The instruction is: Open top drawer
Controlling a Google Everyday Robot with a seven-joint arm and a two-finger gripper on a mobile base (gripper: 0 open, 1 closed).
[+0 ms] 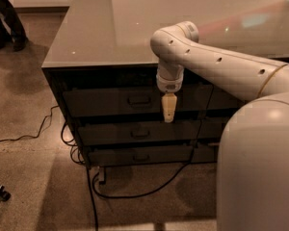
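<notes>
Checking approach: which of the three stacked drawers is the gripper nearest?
The top drawer, directly under the countertop: the gripper hangs in front of it, just right of its handle, above the middle drawer and bottom drawer.

speckled brown floor (29, 177) with black cables (135, 195); glossy grey countertop (96, 28) reflecting lights; a person's legs (7, 18) far left.

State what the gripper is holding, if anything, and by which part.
Nothing. The gripper hangs in front of the top drawer, beside its handle, not on it.
</notes>
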